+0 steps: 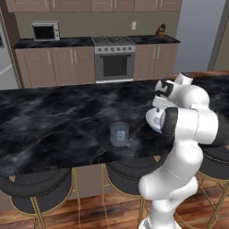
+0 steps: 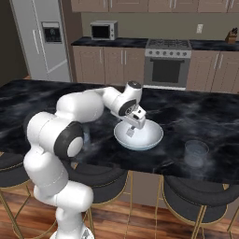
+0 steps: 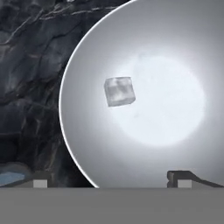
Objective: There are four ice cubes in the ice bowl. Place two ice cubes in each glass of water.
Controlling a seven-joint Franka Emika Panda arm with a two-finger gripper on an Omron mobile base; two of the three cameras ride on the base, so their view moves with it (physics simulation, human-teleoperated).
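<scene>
Black marble counter (image 1: 58, 125) fronts a kitchen; end effector (image 2: 132, 132) spread wide, empty, above ice bowl (image 2: 150, 138).

1. The arm (image 2: 70, 126) rises from the base, bends at a dark elbow joint and reaches forward and down.
2. The wrist is turned so the hand points downward.
3. The gripper (image 2: 130, 132) hangs low, its jaws spread wide apart with nothing between them.
4. In the hand view, the two dark fingertips (image 3: 179, 177) stand far apart at the bottom.
</scene>
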